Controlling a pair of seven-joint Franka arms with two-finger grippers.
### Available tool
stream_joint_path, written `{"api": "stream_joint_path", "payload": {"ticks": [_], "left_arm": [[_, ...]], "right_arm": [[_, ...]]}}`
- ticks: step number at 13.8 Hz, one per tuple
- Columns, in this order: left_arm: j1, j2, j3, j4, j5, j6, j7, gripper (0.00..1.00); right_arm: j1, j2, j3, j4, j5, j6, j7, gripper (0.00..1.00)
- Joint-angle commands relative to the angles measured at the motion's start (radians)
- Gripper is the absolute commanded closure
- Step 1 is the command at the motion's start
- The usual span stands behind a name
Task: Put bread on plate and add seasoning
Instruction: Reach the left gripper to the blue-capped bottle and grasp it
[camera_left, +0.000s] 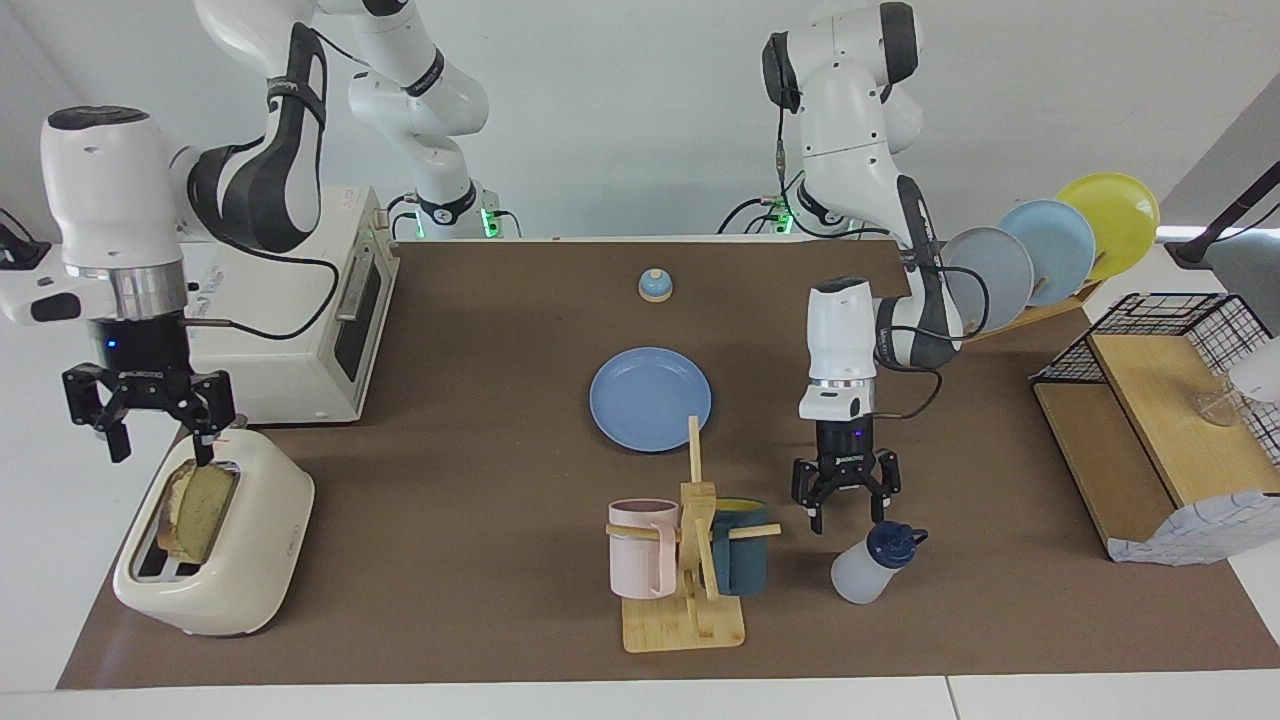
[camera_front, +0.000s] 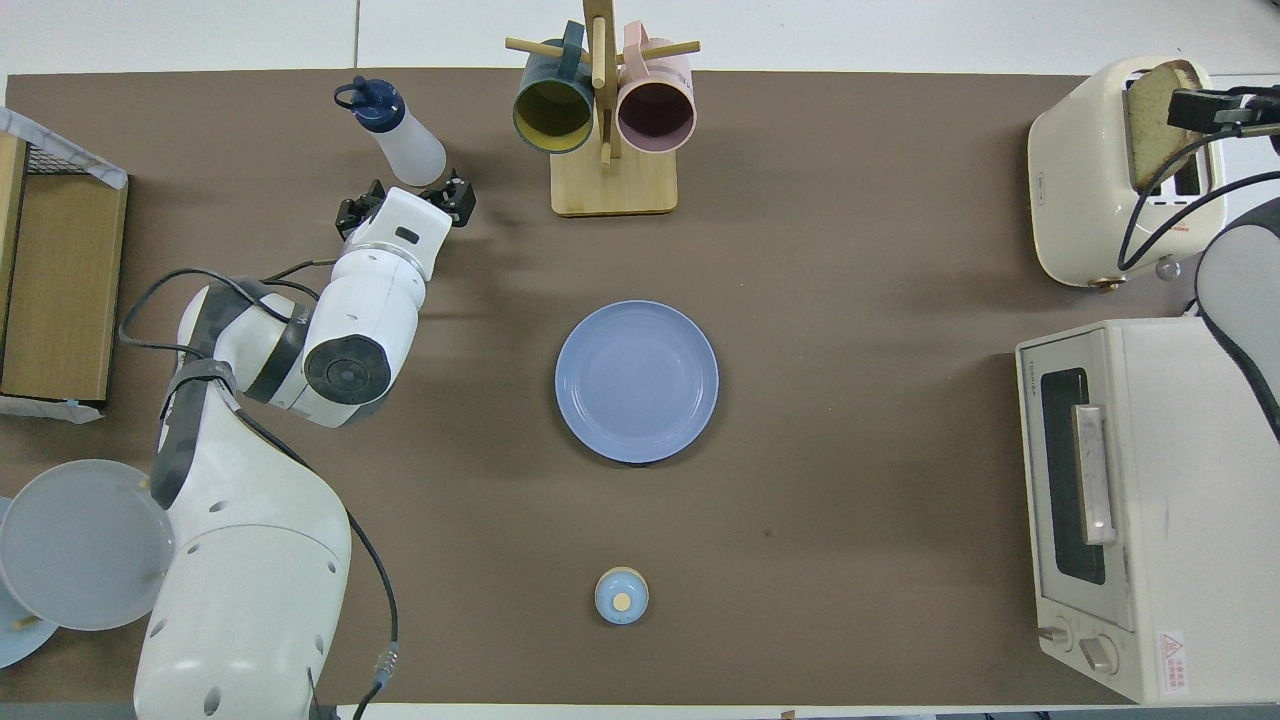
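Facing view, left to right. Right tool (camera_left: 152, 437) hangs over the toaster (camera_left: 250, 540) at the right arm's end of the bench (camera_left: 480, 560); fingers spread, nothing between them, one fingertip just above the bread (camera_left: 198, 510), contact hard to tell. Bread stands in the toaster slot, lower half hidden inside. In the overhead view the right tool is mostly cut off at the frame edge; only a dark finger shows over the bread (camera_front: 1152, 110). Oven (camera_left: 320, 310) sits beside the toaster, nearer the robots, partly blocked by the right arm.

Plate (camera_left: 650, 398) lies bare mid-bench. Bell (camera_left: 655, 286) is nearer the robots than the plate. Mug rack (camera_left: 690, 560) is farther from the robots than the plate; its post overlaps the plate's rim in this view. Pink mug (camera_left: 640, 548) and dark mug (camera_left: 742, 546) hang on it, the dark one partly hidden by the rack.

Left tool (camera_left: 846, 502) hangs over the bench just beside the seasoning (camera_left: 872, 565), on its robot-ward side; fingers wide, released, holding nothing, not touching the cap. In the overhead view the wrist hides most of this tool (camera_front: 405, 200); only finger ends show near the bottle (camera_front: 400, 135). Seasoning stands leaning, beside the rack toward the left arm's end.

Dish rack (camera_left: 1040, 255) with grey, pale blue and yellow plates overlapping; the arm covers part of the grey one. Wire shelf (camera_left: 1160, 420) is cut off at the frame edge.
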Motion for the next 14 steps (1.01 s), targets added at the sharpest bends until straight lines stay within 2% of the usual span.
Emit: {"api": "stream_joint_path", "payload": {"ticks": [1,6,8,10,12,13,14], "left_arm": [[-0.013,0.04,0.03,0.107,-0.007,-0.103,-0.003,0.0],[0.029,0.075,0.027,0.166,0.012,-0.148,0.022,0.0],[0.03,0.075,0.026,0.169,0.014,-0.15,0.025,0.0],[0.036,0.081,0.019,0.172,0.016,-0.156,0.028,0.0],[0.044,0.182,-0.005,0.25,-0.018,-0.144,0.019,0.0],[0.073,0.181,-0.011,0.261,-0.023,-0.133,0.031,0.0],[0.081,0.181,-0.011,0.264,-0.017,-0.133,0.036,0.0]], "right_arm": [[-0.014,0.027,0.007,0.014,0.024,0.01,0.008,0.16],[-0.011,0.038,0.007,-0.004,0.022,0.024,0.033,0.27],[-0.013,0.036,0.007,-0.012,0.022,0.024,0.025,0.39],[-0.013,0.026,0.007,-0.044,0.022,0.025,0.002,0.42],[-0.014,0.026,0.007,-0.044,0.022,0.025,-0.004,0.46],[-0.013,0.024,0.007,-0.044,0.022,0.024,-0.006,0.57],[-0.013,0.026,0.007,-0.044,0.022,0.022,-0.012,0.72]]}}
